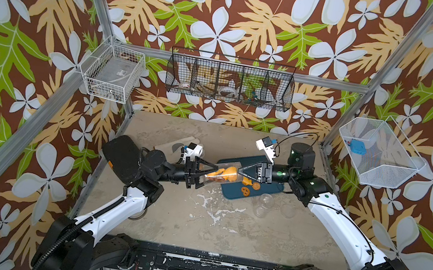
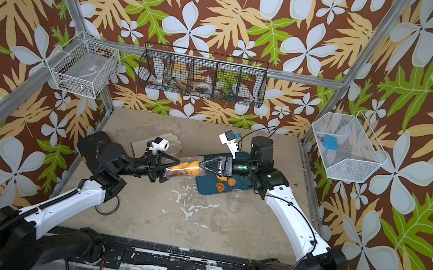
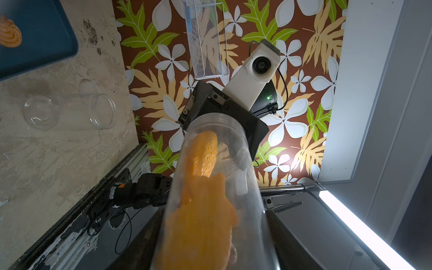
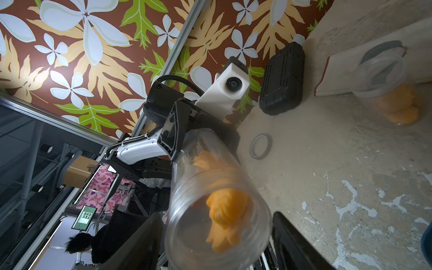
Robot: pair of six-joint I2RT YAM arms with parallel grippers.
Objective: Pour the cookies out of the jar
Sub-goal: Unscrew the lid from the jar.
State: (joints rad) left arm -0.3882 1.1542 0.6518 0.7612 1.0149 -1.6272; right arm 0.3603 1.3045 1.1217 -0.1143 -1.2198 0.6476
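A clear plastic jar (image 1: 218, 178) hangs level above the table between both arms. My left gripper (image 1: 210, 172) (image 3: 215, 245) is shut on its base end. Orange cookies (image 1: 228, 172) (image 4: 224, 210) lie inside it, near the mouth. My right gripper (image 1: 240, 174) (image 4: 217, 238) is open, its jaws either side of the jar's open mouth with a thin gap showing on one side. Three more cookies (image 1: 250, 186) (image 2: 225, 183) rest on the blue tray (image 1: 231, 196) below the mouth.
Empty clear jars (image 1: 264, 206) (image 3: 70, 112) lie beside the tray. Another jar with cookies (image 4: 395, 93) stands by the pale gloves (image 1: 178, 141). A tape roll (image 2: 108, 206) sits under the left arm. Wire baskets hang on the walls.
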